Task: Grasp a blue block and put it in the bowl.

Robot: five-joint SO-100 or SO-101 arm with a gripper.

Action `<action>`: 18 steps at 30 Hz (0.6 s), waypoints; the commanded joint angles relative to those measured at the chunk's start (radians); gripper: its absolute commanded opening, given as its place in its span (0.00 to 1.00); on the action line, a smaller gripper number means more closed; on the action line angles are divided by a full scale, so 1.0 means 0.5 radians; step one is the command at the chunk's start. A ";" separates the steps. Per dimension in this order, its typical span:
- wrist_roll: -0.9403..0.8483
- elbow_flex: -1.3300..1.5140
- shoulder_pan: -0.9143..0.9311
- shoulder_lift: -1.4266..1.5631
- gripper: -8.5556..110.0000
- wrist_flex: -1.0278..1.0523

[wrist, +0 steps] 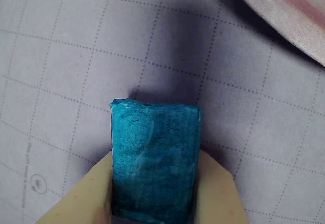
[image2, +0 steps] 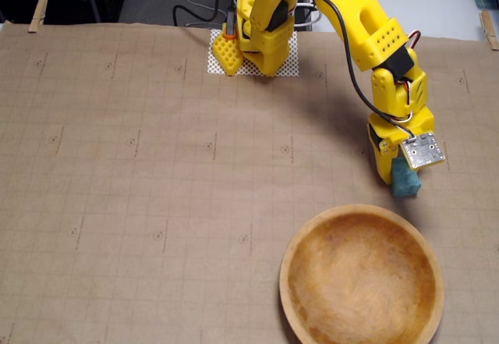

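Observation:
The blue block [wrist: 154,158] is a rough teal foam block held between my two pale yellow fingers [wrist: 89,196] in the wrist view. My gripper [wrist: 154,183] is shut on it. In the fixed view the yellow arm reaches down at the right and the gripper [image2: 399,174] holds the blue block [image2: 406,180] just beyond the far right rim of the wooden bowl [image2: 292,258]. The bowl's rim [wrist: 284,10] shows at the top right of the wrist view. I cannot tell whether the block is off the paper.
Brown gridded paper [image2: 140,164] covers the table. The arm's yellow base [image2: 261,36] stands on a white mesh patch at the far middle. Clothespins [image2: 37,12] clip the paper at the far corners.

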 commanded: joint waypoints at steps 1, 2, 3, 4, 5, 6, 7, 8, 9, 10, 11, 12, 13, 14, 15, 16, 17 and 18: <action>-0.003 0.009 -0.015 0.129 0.05 0.025; -0.003 0.015 -0.015 0.181 0.05 0.025; -0.006 0.037 -0.015 0.273 0.05 0.028; -0.006 0.058 -0.015 0.331 0.05 0.028; -0.006 0.089 -0.015 0.396 0.05 0.028; -0.006 0.129 -0.015 0.488 0.05 0.028; -0.006 0.160 -0.015 0.552 0.05 0.028; -0.006 0.190 -0.015 0.617 0.05 0.028; -0.006 0.215 -0.015 0.678 0.05 0.028; -0.006 0.239 -0.015 0.739 0.05 0.028; -0.006 0.258 -0.015 0.798 0.05 0.028; -0.012 0.273 -0.015 0.859 0.05 0.028; -0.028 0.288 -0.015 0.914 0.05 0.028; -0.055 0.301 -0.015 0.973 0.05 0.028; -0.089 0.313 -0.012 1.034 0.05 0.028; -0.129 0.325 -0.012 1.095 0.05 0.028; -0.166 0.334 -0.009 1.157 0.05 0.028; -0.202 0.344 -0.006 1.218 0.05 0.028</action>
